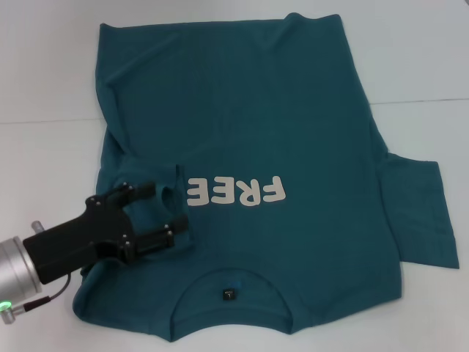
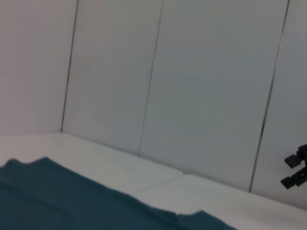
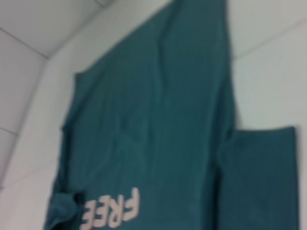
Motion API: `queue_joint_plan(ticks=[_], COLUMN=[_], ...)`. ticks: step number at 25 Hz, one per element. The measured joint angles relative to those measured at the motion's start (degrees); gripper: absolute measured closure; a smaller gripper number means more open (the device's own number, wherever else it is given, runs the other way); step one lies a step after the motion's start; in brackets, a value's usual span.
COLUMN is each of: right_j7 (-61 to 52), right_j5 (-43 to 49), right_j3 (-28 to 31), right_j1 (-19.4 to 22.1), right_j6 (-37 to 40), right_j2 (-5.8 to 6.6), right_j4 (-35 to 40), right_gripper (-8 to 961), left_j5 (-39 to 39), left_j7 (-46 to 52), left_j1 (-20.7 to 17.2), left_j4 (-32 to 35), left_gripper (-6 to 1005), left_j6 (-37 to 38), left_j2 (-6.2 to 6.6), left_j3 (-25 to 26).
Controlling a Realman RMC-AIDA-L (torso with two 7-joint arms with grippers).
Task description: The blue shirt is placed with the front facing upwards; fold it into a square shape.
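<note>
The blue shirt [image 1: 293, 125] lies flat on the white table [image 1: 425, 66], front side up. Its neck hole is at the near edge, and a small black neck label [image 1: 228, 295] sits just inside the collar. The bottom hem is at the far side.

A little farther in, the cream "FREE" lettering [image 1: 236, 191] runs across the chest. It reads upside down from the head view.

The left gripper [image 1: 174, 210] is above the near left part of the shirt, reaching in from the left. Its 2 black fingers [image 1: 157, 239] are spread wide, with a bunched lump of teal cloth below them. This lump is the left sleeve, folded in over the chest right next to the letters. The fingers do not squeeze it.

On the right, the other short sleeve [image 1: 421, 213] lies flat and sticks out to the side.

The right gripper does not show in the head view. In the left wrist view, a small black gripper [image 2: 296, 172] shows far off by the wall panels [image 2: 201, 86], and its fingers look apart.
</note>
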State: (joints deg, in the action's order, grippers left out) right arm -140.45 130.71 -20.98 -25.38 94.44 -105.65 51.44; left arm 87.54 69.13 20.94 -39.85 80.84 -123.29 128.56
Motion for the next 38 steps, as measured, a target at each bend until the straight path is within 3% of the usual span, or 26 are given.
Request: queue_joint_plan(ticks=[9,13,20,38], right_j7=[-13.66,-14.97,-15.08,-11.88], right_j5=[11.75,13.71,15.06,14.81], right_j3=[-0.12,-2.50,-5.68,-8.67], right_j1=[-4.43,-5.56,-7.25,-8.53], right_j6=[-1.25,-4.78,-10.66,-20.39], right_j2=[0.12,-0.46,-0.44,-0.89], right_j4=[3.98,0.52,-5.64,-14.63], right_gripper=[8,8,11,39], left_j5=[-3.64,-5.41,-7.02,-8.92], left_j7=[2.74,2.74,2.73,2.68], left_j1=[1.22,1.70,2.44,3.68], left_j4=[0.26,0.75,0.93,2.97], left_gripper=[123,122,122,122], left_j6=[-3.15,-4.68,-5.71,-8.07], left_j2=[-0.31,-0.44,-0.50,-0.55], left_j3=[-0.03,0.00,0.02,0.02])
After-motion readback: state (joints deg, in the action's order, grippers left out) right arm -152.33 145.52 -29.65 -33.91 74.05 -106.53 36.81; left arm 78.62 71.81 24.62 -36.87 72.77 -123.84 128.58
